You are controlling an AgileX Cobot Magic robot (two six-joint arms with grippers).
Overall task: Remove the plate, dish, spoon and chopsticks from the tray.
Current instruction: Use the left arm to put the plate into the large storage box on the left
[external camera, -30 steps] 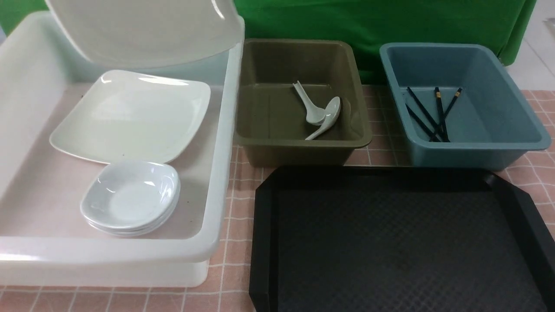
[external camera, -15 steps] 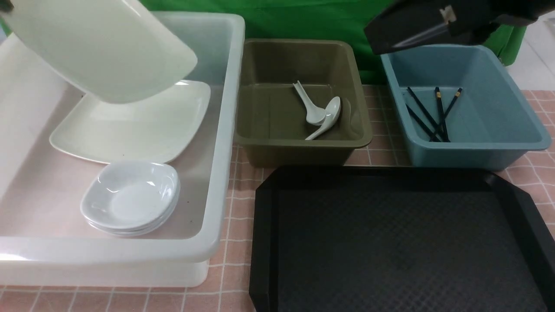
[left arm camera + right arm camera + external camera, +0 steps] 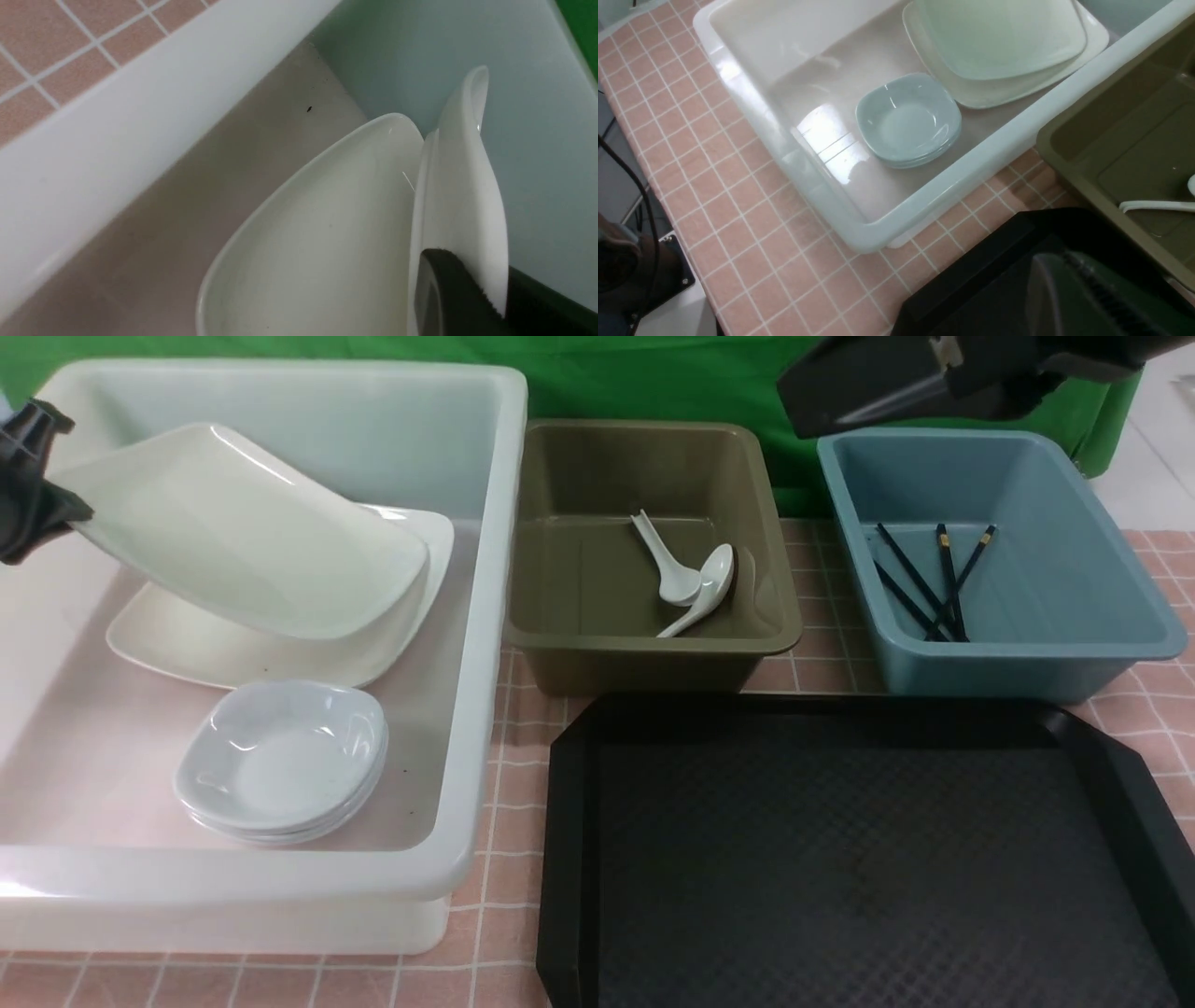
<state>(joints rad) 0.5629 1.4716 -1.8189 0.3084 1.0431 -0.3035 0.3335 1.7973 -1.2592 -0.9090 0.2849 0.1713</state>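
Inside the white tub [image 3: 485, 616], the left gripper [image 3: 58, 509] pinches the plate [image 3: 243, 537] at its raised 9 o'clock rim. The plate slopes down toward 4 o'clock over a second plate [image 3: 187, 658], with stacked dishes [image 3: 280, 761] at 6 o'clock. Whether the right gripper [image 3: 822, 397] has its jaws spread or closed cannot be told.

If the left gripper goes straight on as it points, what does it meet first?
Probably the lower plate lying in the white tub; the held plate in the left gripper tilts down toward it, perhaps touching.
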